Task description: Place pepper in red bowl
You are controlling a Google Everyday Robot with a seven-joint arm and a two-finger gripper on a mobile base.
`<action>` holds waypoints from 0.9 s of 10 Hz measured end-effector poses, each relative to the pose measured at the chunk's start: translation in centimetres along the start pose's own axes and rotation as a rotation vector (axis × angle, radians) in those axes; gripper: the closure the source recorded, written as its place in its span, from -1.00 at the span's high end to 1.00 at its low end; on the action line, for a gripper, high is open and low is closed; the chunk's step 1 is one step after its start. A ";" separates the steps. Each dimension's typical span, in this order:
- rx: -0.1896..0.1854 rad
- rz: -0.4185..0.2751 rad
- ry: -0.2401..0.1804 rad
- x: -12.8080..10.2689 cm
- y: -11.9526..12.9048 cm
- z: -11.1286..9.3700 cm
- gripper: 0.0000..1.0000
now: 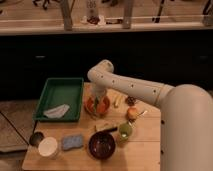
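Note:
The red bowl (91,107) is a shallow orange-red bowl on the wooden table (145,142), just right of the green tray. My gripper (98,101) points straight down from the white arm (135,90) and reaches into the bowl, covering its middle. I cannot make out the pepper as a separate thing. It may be hidden at the gripper's tip inside the bowl.
A green tray (60,95) holding a white cloth (56,111) lies to the left. Along the front stand a dark bowl (102,145), a light-green cup (124,132), a blue sponge (73,142), a white cup (48,147) and a slim pale-and-green item (105,129). An orange fruit (132,113) lies to the right.

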 end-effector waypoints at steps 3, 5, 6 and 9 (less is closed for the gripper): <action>0.010 0.027 -0.015 0.7 -0.2 0.8 -1.00; 0.014 0.034 -0.022 1.0 -0.2 1.1 -0.73; 0.016 0.035 -0.025 1.0 -0.3 1.2 -0.58; 0.025 0.030 -0.042 1.0 -0.6 1.6 0.08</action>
